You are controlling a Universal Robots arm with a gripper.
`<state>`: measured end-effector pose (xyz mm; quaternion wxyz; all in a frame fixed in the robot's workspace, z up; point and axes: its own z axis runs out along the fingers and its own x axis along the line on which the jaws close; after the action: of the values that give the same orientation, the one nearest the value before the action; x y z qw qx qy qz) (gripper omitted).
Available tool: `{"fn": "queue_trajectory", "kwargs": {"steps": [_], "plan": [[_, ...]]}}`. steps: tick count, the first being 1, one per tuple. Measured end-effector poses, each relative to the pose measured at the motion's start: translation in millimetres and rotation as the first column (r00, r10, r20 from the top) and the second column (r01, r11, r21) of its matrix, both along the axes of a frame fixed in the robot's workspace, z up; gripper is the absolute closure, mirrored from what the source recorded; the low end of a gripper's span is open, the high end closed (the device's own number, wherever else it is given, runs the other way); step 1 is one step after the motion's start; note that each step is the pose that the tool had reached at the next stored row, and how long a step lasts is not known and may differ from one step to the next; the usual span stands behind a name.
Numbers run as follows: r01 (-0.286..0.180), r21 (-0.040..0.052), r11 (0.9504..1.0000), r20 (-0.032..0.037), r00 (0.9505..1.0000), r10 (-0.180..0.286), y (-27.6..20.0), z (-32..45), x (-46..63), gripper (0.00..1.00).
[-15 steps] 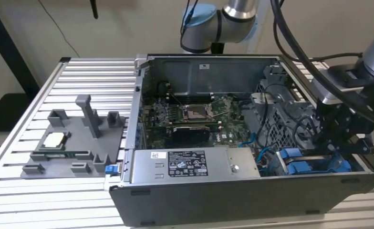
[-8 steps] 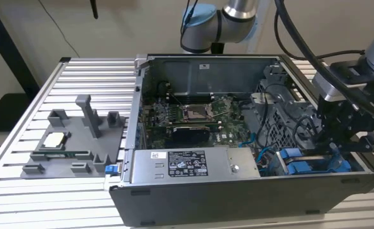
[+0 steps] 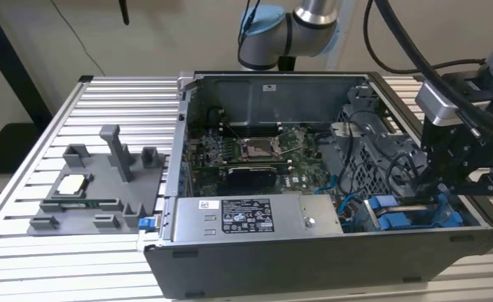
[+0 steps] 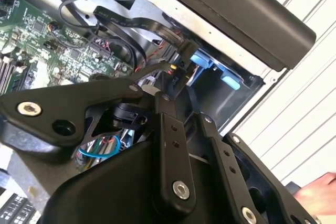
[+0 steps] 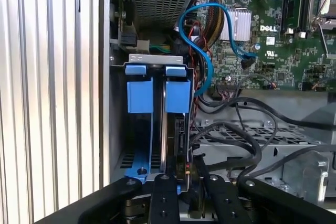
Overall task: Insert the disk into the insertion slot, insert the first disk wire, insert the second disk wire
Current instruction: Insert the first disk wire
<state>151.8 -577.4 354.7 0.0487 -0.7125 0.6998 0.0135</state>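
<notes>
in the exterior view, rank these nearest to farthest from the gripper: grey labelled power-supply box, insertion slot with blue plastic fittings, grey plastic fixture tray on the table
1. insertion slot with bright blue plastic fittings: directly below the gripper, in the corner of the dark computer case on the exterior view's right.
2. grey labelled power-supply box: mid-case, along the near wall.
3. grey plastic fixture tray: outside the case, on the exterior view's left.

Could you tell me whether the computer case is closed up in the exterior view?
No, the computer case lies open, with its motherboard and grey power-supply box exposed to the camera.
</notes>
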Motion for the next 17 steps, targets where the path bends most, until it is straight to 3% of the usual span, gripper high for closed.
{"fn": "queue_trajectory", "kwargs": {"steps": [7, 17], "plan": [[0.000, 0.0001, 1.0000, 0.0000, 1.0000, 0.000, 2.6, 7.1, -0.7, 0.73], [0.000, 0.0000, 1.0000, -0.0005, 1.0000, 0.000, 4.8, 7.7, 2.9, 0.73]]}}
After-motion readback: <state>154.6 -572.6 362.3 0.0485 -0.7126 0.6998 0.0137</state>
